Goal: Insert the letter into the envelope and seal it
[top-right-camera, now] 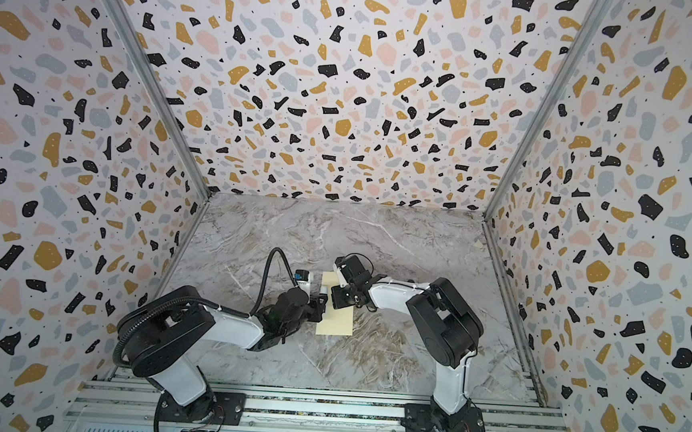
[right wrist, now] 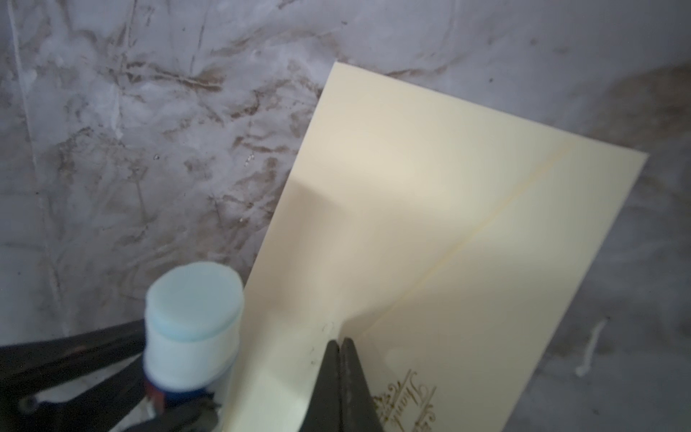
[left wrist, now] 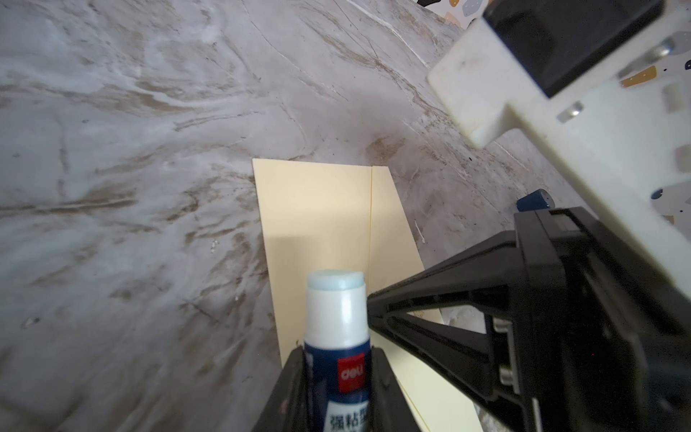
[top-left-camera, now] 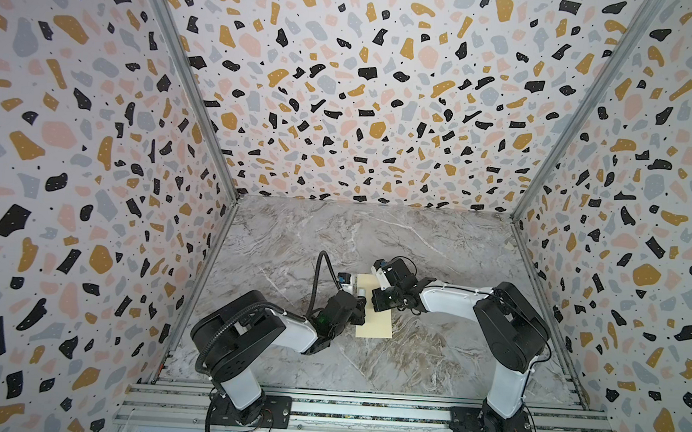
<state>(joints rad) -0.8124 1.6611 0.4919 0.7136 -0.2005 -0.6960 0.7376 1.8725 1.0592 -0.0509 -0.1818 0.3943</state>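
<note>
On the left, the left gripper (left wrist: 336, 355) has its 2 fingers clamped around the dark blue body of a glue stick (left wrist: 334, 318). The stick is uncapped, its pale blue glue tip bare and pointing out past the fingertips. In both top views the stick sits at the left edge of the envelope (top-left-camera: 374, 325) (top-right-camera: 334, 324); whether the glue touches the paper cannot be told.

The envelope, pale cream-yellow, lies flat on the marbled desk (top-left-camera: 417, 238), near its middle and between the 2 arms. The flap's edge runs slantwise across it, and gold script shows on its face in the right wrist view.

Further right, the right gripper (right wrist: 340, 342) has its fingers pressed together, tips down on the envelope beside the flap's edge. A small dark blue cylinder (left wrist: 534, 200) lies on the desk beyond it.
</note>
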